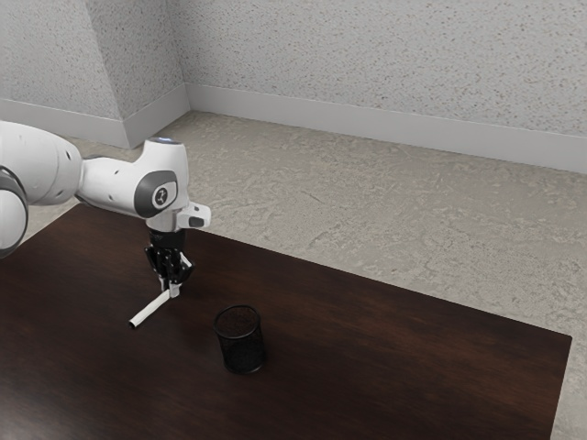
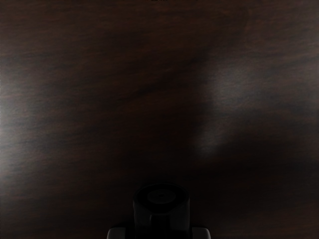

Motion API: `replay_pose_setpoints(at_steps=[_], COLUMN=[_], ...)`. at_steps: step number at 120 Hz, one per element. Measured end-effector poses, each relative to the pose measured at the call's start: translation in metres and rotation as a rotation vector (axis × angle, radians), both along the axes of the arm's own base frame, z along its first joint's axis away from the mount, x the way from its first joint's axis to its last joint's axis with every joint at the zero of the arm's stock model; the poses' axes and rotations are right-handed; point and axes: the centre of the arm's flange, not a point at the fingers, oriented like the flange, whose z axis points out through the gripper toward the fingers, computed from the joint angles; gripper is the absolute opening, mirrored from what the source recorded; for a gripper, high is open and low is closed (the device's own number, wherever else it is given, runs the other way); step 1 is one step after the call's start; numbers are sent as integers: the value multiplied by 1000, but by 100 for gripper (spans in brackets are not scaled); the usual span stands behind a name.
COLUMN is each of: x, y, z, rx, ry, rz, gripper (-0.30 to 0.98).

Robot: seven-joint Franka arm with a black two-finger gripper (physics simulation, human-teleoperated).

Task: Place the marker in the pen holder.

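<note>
In the exterior view, the gripper (image 1: 171,286) points down over the table near its far edge, shut on the white marker (image 1: 151,310) close to one end. From there the marker slants toward the exterior view's lower left, its other end dark. The wrist view has the marker's dark round end (image 2: 162,209) between the fingertips of the gripper (image 2: 159,233). The black mesh pen holder (image 1: 241,341) stands upright to the exterior view's right of the gripper, apart from the marker. Whether the marker touches the table, I cannot tell.
The dark wooden table (image 1: 394,357) extends toward the exterior view's right beyond the pen holder. Its far edge runs behind the gripper, with a pale floor (image 1: 385,220) and a speckled wall (image 1: 367,64) beyond.
</note>
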Motion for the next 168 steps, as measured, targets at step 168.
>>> replay_pose_setpoints(at_steps=[168], x=[-196], y=[-300], z=[245], rx=[88], ry=[-682], rz=[-288], gripper=[-6])
